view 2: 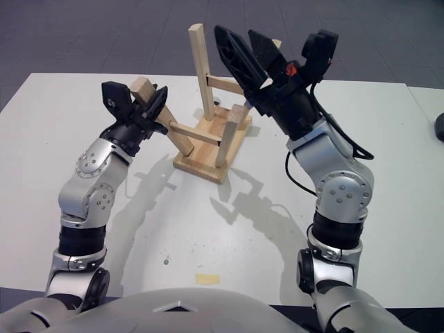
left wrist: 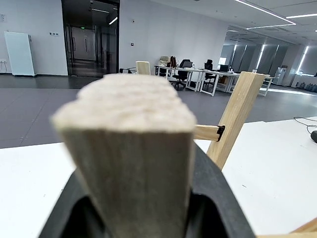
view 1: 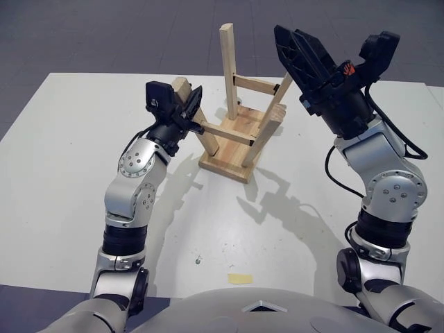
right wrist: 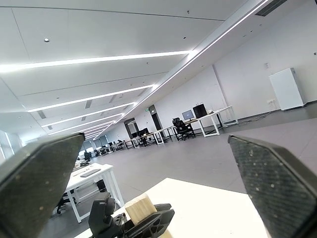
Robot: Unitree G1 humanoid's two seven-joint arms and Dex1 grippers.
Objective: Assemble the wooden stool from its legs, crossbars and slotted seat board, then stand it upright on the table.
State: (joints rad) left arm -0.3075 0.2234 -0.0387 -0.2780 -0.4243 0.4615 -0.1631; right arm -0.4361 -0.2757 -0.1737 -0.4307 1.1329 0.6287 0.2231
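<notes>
The left gripper (view 1: 186,105) clamped one leg (view 1: 207,139) by its end, likely steadying the inverted stool (view 1: 236,128), seat board (view 1: 225,164) down on the table (view 1: 83,125). The right gripper (view 1: 287,30) hung wide open just beside another leg (view 1: 263,135).

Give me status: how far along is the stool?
Done: legs and crossbars look joined to the seat board, stool seat-down, legs up. In hand: left gripper shut on one leg; right gripper open, raised beside it. Left: flip it upright on the table.
</notes>
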